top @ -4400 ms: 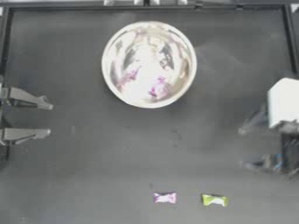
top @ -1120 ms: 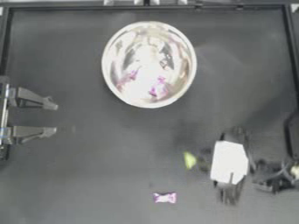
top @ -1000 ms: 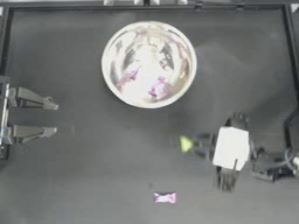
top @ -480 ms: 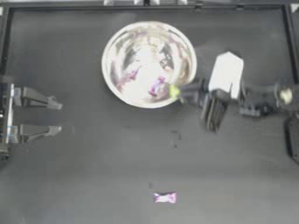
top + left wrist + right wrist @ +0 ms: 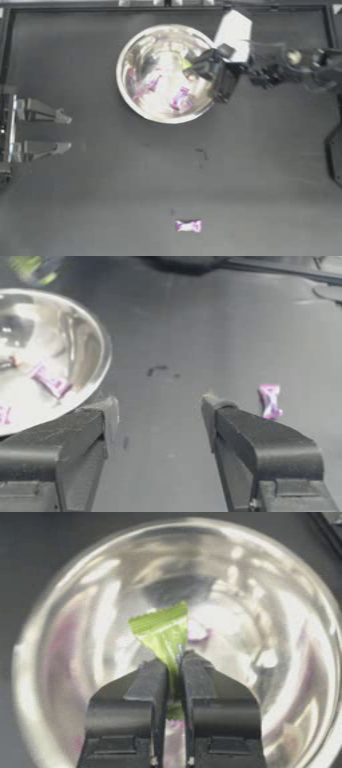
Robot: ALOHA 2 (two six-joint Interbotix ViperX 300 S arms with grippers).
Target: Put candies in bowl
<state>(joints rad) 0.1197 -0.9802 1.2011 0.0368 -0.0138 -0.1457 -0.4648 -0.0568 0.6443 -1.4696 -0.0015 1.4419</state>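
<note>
Right pincer (image 5: 198,66): over bowl (image 5: 137,95), pinching green candy (image 5: 162,633). Left pincer (image 5: 157,418): spread, parked at worktop's left. Pink candy (image 5: 188,226): on worktop.

A dark table (image 5: 100,190) bears a small scuff mark (image 5: 200,152) mid-surface.

Candies (image 5: 179,97) lie in the bowl (image 5: 133,52); one candy (image 5: 188,226) lies well apart.

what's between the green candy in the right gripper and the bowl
Nothing visible. The right gripper holds the green candy pinched above the bowl, whose open inside lies right beneath it. One pink candy remains on the table, away from the bowl.
</note>
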